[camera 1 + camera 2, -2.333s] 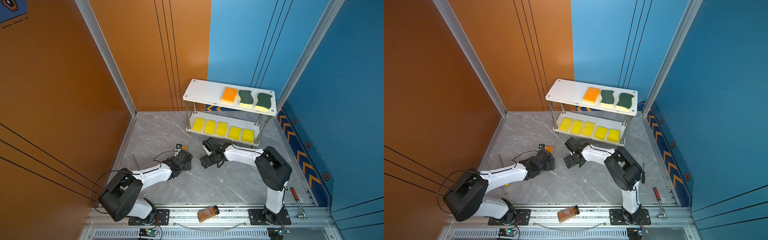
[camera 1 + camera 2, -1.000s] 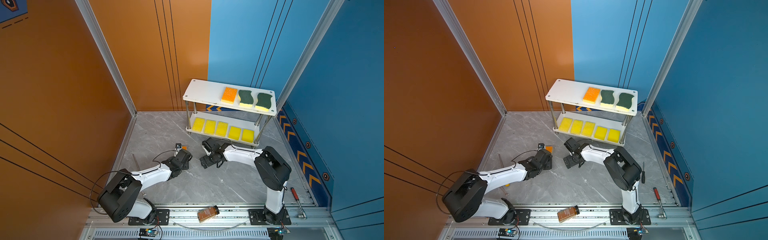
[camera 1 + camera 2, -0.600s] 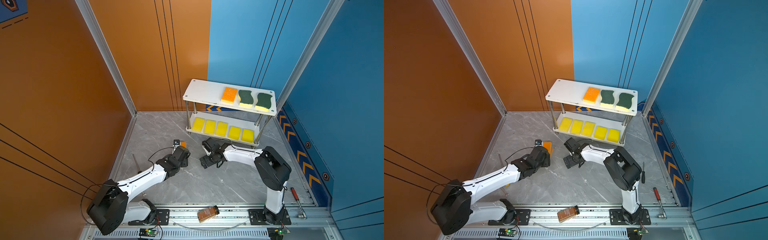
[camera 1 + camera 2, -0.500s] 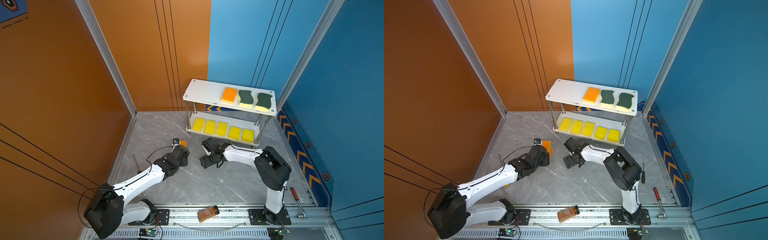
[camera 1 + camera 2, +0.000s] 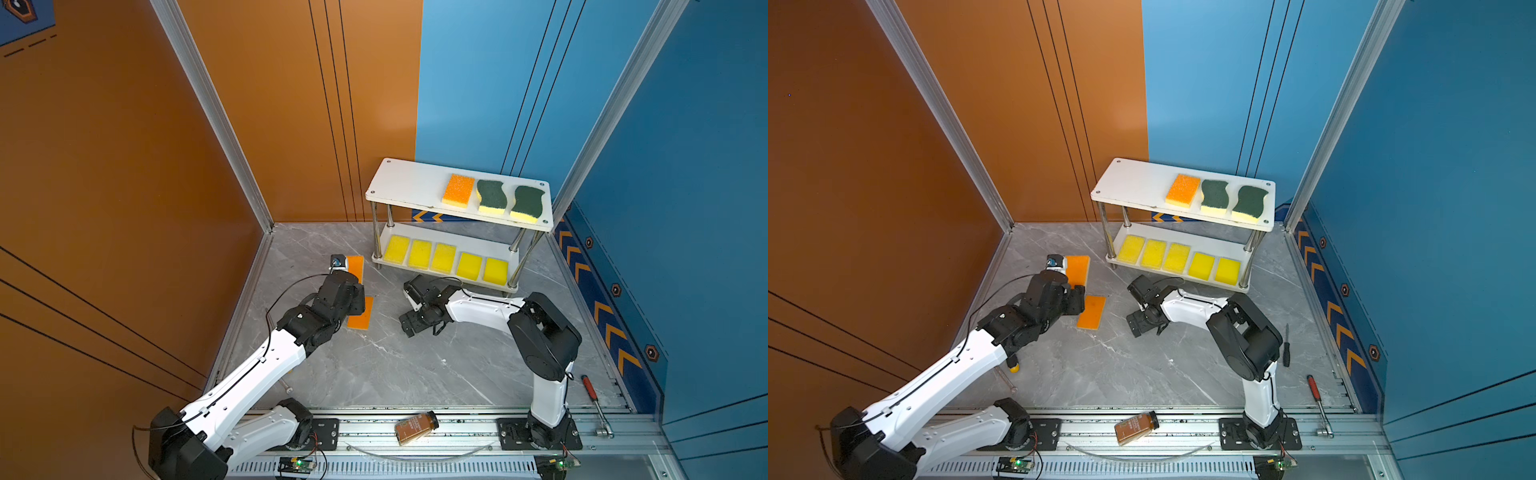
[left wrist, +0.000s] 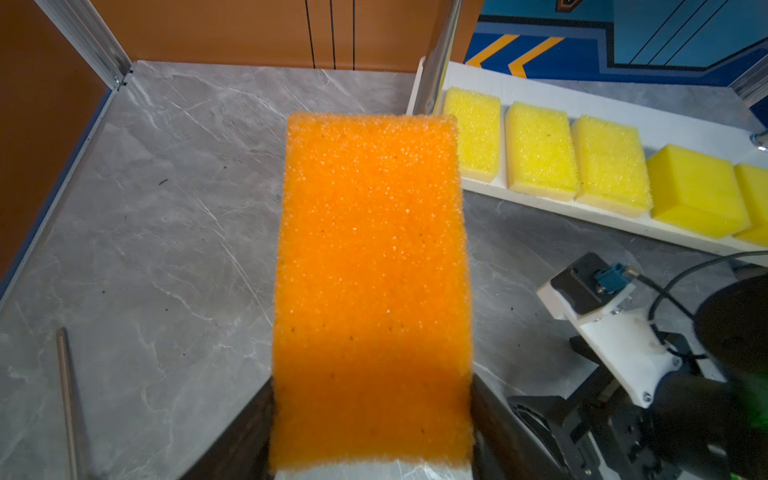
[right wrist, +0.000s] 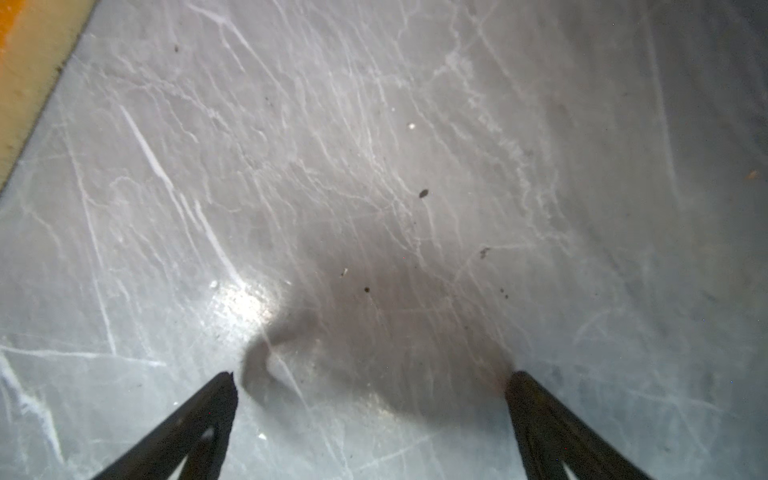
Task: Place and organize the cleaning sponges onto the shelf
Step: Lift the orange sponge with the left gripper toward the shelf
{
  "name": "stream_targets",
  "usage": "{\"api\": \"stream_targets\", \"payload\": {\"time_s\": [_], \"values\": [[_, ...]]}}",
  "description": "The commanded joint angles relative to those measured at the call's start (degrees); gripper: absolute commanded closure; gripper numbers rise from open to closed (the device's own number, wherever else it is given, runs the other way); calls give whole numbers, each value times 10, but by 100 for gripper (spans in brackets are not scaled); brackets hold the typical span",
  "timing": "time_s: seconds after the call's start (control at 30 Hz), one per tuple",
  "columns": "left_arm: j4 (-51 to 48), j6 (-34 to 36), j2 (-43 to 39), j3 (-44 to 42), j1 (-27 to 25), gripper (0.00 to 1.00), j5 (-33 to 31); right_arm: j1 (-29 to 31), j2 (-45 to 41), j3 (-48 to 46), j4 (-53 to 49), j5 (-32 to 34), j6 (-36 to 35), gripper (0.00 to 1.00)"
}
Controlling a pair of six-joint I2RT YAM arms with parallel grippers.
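While the left gripper grips it near one end, one finger against each long side, an orange-topped sponge hangs clear of the desk. Its orange face is turned toward the left wrist camera. The jaws are partly closed, pressed onto the foam. In both top views this sponge shows just left of the shelf's front-left post.

A second orange-topped sponge lies flat on the desk. It sits just beside the left wrist, between the two grippers, and the arm partly covers it.

The shelf stands at the back of the desk, near the blue wall. On its top board, toward the right end, a third orange-topped sponge sits in a row with two green-topped sponges. All three lie scrubbing face up, just beside one another. On the lower board, five yellow sponges lie flat in a single row along the board.

The right gripper points down at bare desk in front of the lower board. Its jaws are spread wide, with nothing between them.

A brown bottle lies on its side on the metal rail at the front, between the two arm bases.
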Motion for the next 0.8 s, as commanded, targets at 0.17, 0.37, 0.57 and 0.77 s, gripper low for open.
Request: {"api": "stream_targets", "payload": {"time_s": [0.17,0.37,0.57,0.77], "values": [[-31,47,-5,89,8,35,19,3,25,4,-33,-5,-2,0],[-30,70,7,148,8,35,30,3,27,5,-34,-3,-3,0],[-20,90,23,200,9,35,41,4,31,6,-35,-4,-3,0],[-2,108,48,246,8,35,58,4,33,3,-34,-2,-2,0]]}}
